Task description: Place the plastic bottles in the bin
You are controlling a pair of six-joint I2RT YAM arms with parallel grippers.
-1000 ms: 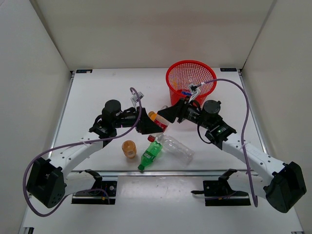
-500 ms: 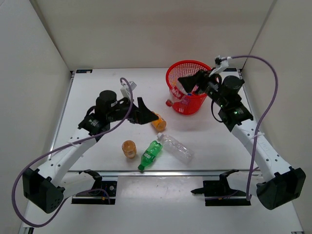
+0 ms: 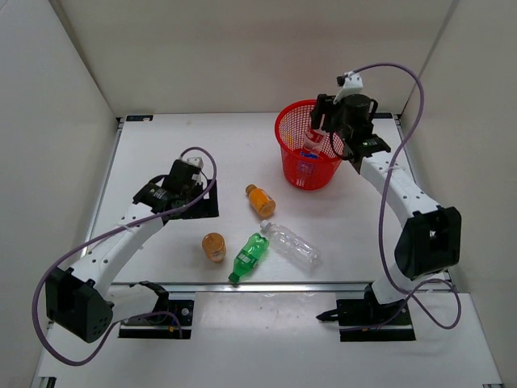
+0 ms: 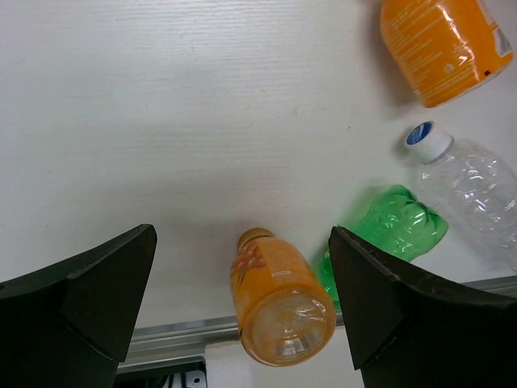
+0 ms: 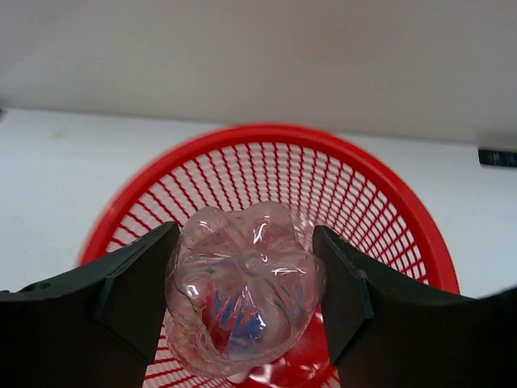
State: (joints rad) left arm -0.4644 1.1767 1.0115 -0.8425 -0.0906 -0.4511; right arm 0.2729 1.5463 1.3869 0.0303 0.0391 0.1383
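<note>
Since the clear thin-walled plastic bottle [image 5: 242,295] is judged light, slick and crushable, it is clamped by its sides in the right pincer [image 5: 245,267] over the round red mesh bin [image 5: 363,202]; the left pincer [image 4: 241,242] is spread wide.

Nothing readable is showing here: the orange bottle [image 4: 280,293] just beside the green bottle [image 4: 390,229] is carrying a printed label, its lettering too blurred to read.

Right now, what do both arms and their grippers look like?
The left arm and right arm have white links, black joints and black bases. A purple cable loops along each. The left gripper and right gripper have broad, matte black, wedge-shaped fingers.
</note>
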